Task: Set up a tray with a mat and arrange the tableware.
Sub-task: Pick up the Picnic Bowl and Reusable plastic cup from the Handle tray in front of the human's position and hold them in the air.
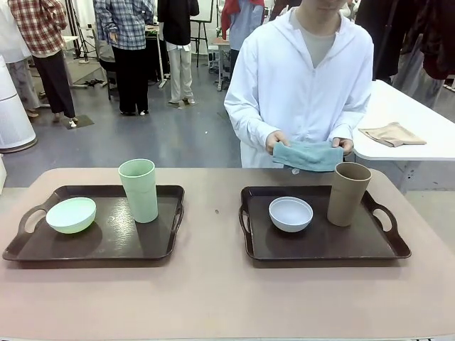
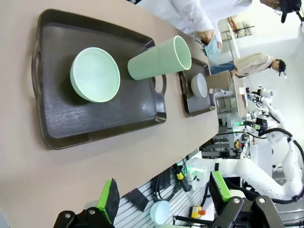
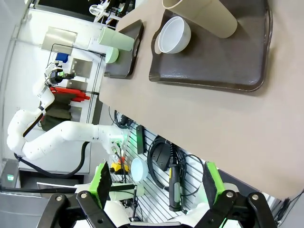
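Observation:
Two dark brown trays lie on the table. On the left tray [image 1: 106,241] [image 2: 95,128] stand a pale green bowl [image 1: 71,214] [image 2: 95,74] and a tall green cup [image 1: 138,190] [image 2: 159,59]. The right tray [image 1: 355,245] [image 3: 223,61] carries a white bowl [image 1: 291,214] [image 3: 174,35] and a tall brown cup [image 1: 349,193] [image 3: 204,16]. A person at the far side holds a folded blue-green mat [image 1: 308,156] in both hands above the table edge. My left gripper [image 2: 164,199] and my right gripper [image 3: 156,183] hang open and empty beyond the table's near edge.
A beige cloth [image 1: 391,133] lies on a white table behind at the right. People stand far off at the back left. Bare tabletop [image 1: 213,291] runs between the trays and along the front edge.

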`<state>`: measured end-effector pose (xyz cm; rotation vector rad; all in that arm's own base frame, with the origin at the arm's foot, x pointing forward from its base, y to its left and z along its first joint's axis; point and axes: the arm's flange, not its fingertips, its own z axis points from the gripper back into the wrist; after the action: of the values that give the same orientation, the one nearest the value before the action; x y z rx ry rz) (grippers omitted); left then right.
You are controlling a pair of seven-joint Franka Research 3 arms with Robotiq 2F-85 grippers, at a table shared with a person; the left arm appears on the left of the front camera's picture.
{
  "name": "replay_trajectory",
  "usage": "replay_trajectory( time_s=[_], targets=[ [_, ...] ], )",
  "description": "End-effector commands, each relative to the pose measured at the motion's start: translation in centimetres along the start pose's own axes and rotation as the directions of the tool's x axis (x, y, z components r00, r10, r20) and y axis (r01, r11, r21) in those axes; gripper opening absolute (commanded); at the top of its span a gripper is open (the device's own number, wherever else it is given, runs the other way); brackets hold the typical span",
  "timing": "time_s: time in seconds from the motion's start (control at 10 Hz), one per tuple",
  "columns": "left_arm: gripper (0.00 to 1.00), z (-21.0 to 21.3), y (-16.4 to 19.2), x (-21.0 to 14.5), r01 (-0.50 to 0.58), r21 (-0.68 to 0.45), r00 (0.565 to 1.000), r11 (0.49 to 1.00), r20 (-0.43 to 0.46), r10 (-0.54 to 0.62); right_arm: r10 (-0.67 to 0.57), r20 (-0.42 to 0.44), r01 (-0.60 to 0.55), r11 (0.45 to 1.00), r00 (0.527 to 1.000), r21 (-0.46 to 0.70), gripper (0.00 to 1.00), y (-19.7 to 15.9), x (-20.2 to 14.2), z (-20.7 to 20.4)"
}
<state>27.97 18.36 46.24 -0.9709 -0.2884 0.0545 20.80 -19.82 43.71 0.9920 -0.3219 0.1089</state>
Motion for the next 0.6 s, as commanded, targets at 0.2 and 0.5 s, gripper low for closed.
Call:
replay_trajectory(
  time_s=[0.2, 0.5],
  targets=[
    [1.0, 0.14, 0.06, 0.13, 0.01, -0.02, 1.0, 1.0, 0.012, -0.009, 0.015, 0.017, -0.015, 1.0, 1.0, 0.024, 1.0, -0.03, 0.2, 0.03],
    [1.0, 0.14, 0.06, 0.13, 0.01, -0.02, 1.0, 1.0, 0.012, -0.009, 0.015, 0.017, -0.015, 1.0, 1.0, 0.024, 1.0, -0.03, 0.2, 0.03]
  ],
)
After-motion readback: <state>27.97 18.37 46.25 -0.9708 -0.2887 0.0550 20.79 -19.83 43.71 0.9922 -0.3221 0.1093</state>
